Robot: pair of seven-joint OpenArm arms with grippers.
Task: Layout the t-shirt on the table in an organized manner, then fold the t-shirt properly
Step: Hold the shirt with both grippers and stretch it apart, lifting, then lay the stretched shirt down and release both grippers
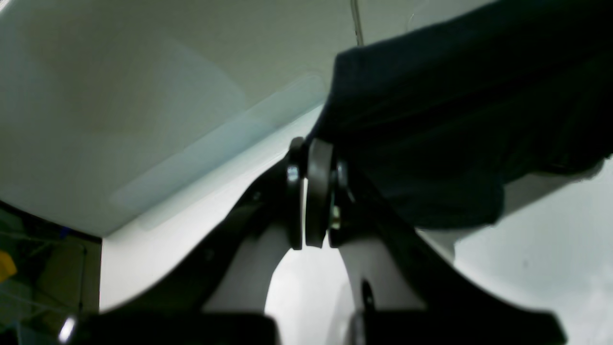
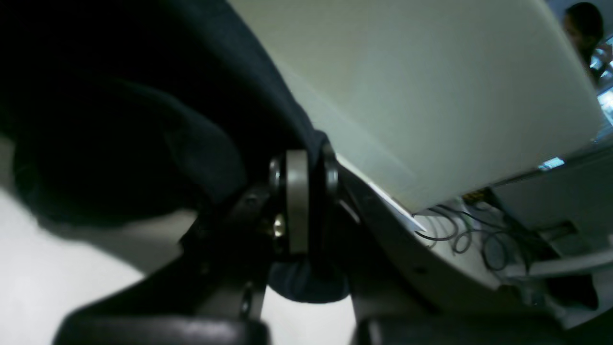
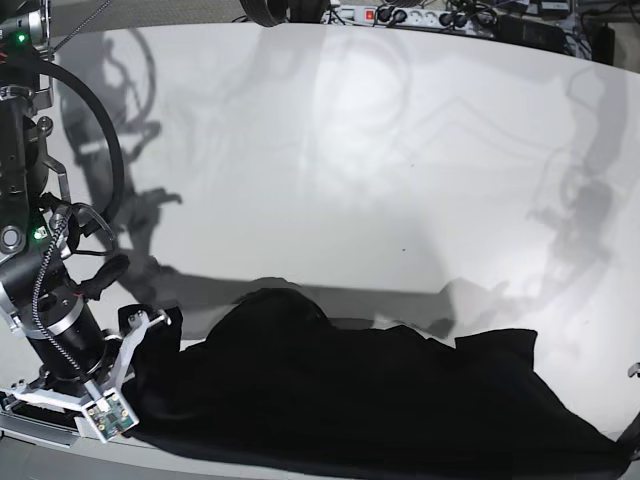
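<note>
The black t-shirt (image 3: 360,400) is held up in a wide, rumpled band over the near edge of the white table (image 3: 350,150). At the shirt's left end, my right gripper (image 3: 160,322) grips its corner. In the right wrist view that gripper (image 2: 306,206) is shut on the t-shirt (image 2: 119,143), and a fold of cloth hangs below the fingertips. My left gripper (image 1: 316,191) is shut at the edge of the t-shirt (image 1: 455,120), which hangs above the table (image 1: 536,268) to the right. In the base view that arm is almost wholly past the right edge.
A power strip with cables (image 3: 400,15) runs along the table's far edge. Loose cables (image 2: 459,235) lie below the table's side by my right arm. A person (image 2: 582,24) sits in the far background. The shirt's edge toward the front rim is held up above the table.
</note>
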